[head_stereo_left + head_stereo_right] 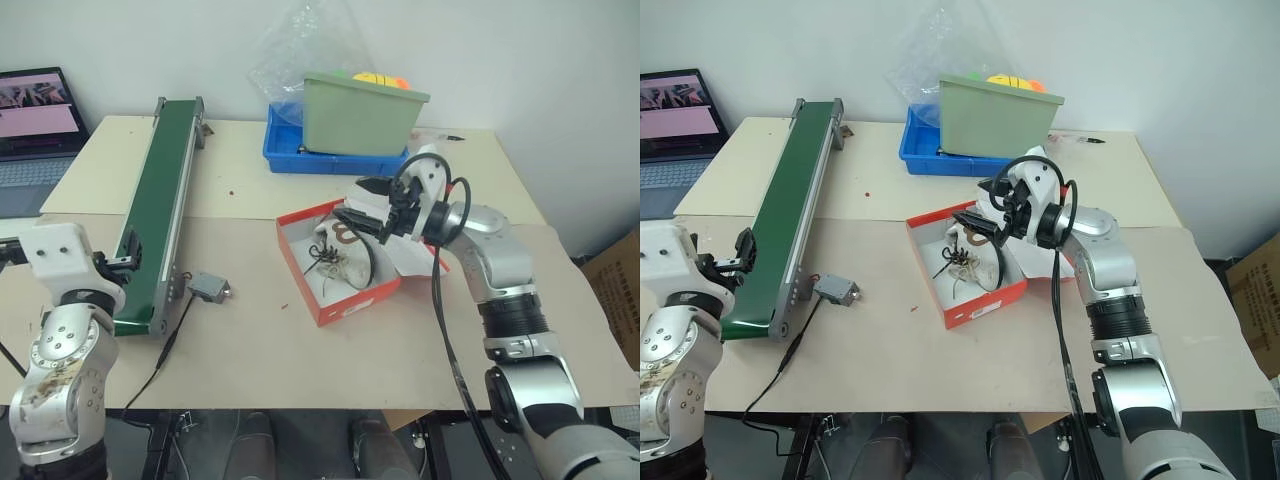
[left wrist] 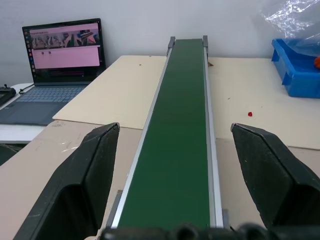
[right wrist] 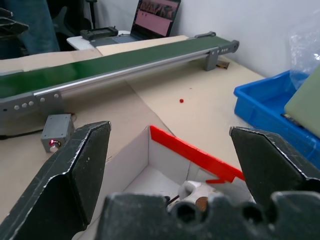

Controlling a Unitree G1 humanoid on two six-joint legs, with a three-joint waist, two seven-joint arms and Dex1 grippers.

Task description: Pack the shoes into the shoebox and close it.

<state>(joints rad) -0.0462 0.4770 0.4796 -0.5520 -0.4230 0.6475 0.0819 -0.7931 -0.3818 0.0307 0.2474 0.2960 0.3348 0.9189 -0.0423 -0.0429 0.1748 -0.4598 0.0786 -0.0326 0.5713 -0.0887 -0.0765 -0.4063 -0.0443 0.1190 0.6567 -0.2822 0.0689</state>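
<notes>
Left eye view: rectangular red-orange cardboard shoebox (image 1: 345, 300), white inside.

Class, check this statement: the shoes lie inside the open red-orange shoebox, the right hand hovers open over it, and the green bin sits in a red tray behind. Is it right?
Not quite. The tray is blue, not red; the left eye view shows it. The rest stands: the shoes lie in the open shoebox, the right hand hovers open over it, and the green bin sits in that tray behind.

flat red-orange cardboard shoebox (image 1: 345, 300): white interior | small cream-white sneakers (image 1: 335, 262): dark brown laces | long conveyor belt (image 1: 160, 190): dark green, grey rails | plastic bin (image 1: 362, 112): pale green | shallow tray (image 1: 300, 156): blue
</notes>
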